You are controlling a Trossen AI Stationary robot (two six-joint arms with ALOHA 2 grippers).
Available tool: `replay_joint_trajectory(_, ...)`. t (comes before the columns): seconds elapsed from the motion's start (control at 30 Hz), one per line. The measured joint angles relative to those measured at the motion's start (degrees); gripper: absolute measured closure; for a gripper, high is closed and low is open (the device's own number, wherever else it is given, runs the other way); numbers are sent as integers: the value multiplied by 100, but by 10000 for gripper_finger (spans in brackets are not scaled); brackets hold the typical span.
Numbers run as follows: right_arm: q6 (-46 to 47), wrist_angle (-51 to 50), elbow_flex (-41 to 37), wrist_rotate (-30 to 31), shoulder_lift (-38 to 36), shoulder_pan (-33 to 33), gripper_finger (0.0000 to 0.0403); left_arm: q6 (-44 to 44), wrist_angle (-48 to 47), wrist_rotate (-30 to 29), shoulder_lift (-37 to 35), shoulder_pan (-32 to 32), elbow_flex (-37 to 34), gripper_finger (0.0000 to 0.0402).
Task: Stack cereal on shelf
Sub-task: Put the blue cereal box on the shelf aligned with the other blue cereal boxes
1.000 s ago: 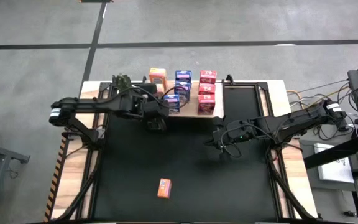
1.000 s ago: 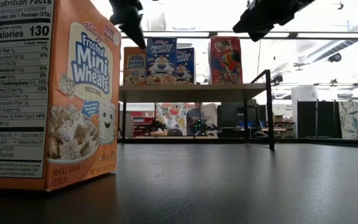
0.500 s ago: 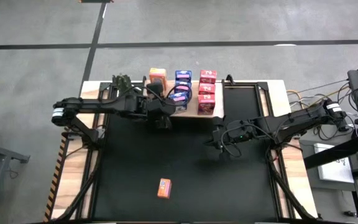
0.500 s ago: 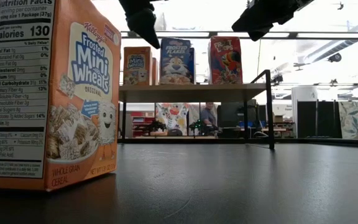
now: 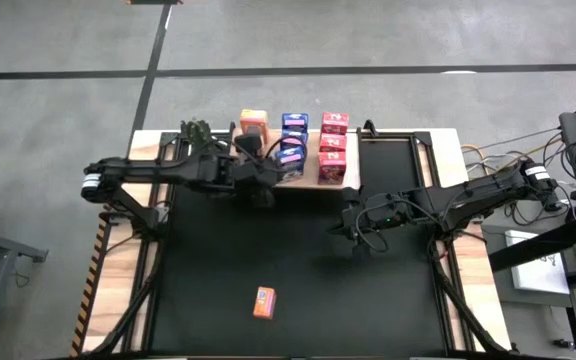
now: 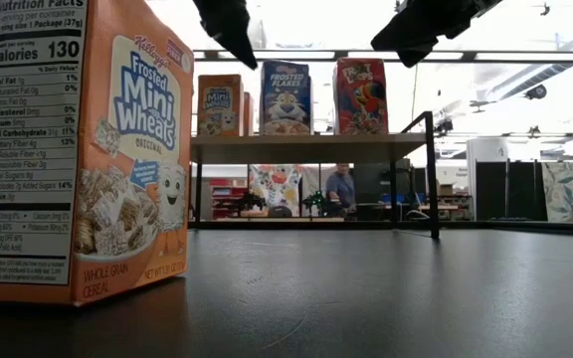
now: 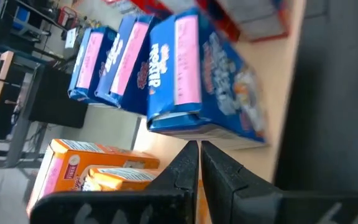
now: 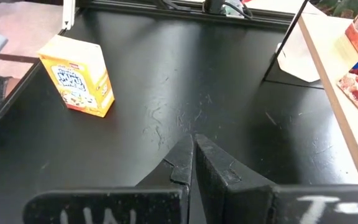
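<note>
While the left hand point(image 5: 265, 190) hovers with fingers together and empty at the front edge of the shelf point(image 5: 308, 178), just before the blue boxes point(image 5: 292, 147), orange boxes point(image 5: 254, 124) stand to their left and red boxes point(image 5: 333, 146) to their right. One orange box point(image 5: 264, 301) stands alone, well apart, near the worktop's point(image 5: 208, 290) front. The right hand point(image 5: 351, 226), fingers together and empty, hangs over the worktop right of the shelf.

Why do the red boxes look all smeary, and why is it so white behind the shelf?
In the left wrist view the red boxes sit right at the edge of the picture and are blurred, while the nearest blue box is clearer. In the low view bright room light behind the shelf washes the background white.
</note>
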Motion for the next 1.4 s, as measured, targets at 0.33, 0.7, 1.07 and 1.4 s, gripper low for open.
replay_joint_trajectory(0.33, 176, 190, -2, 602, 1, -3, 394, -318, 1094, 45, -446, -893, -986, 401)
replay_joint_trajectory(0.7, 301, 253, 645, 892, 66, -443, 394, 139, 4237, 45, -1204, -999, -3158, 401)
replay_joint_trajectory(1.07, -265, -598, 2042, 884, 560, -1294, 394, 745, 7293, 58, -1468, -623, -4705, 401)
replay_joint_trajectory(1.4, -870, -1586, 3489, 845, 1513, -1919, 394, 584, 8278, 853, -1354, -219, -5163, 401)
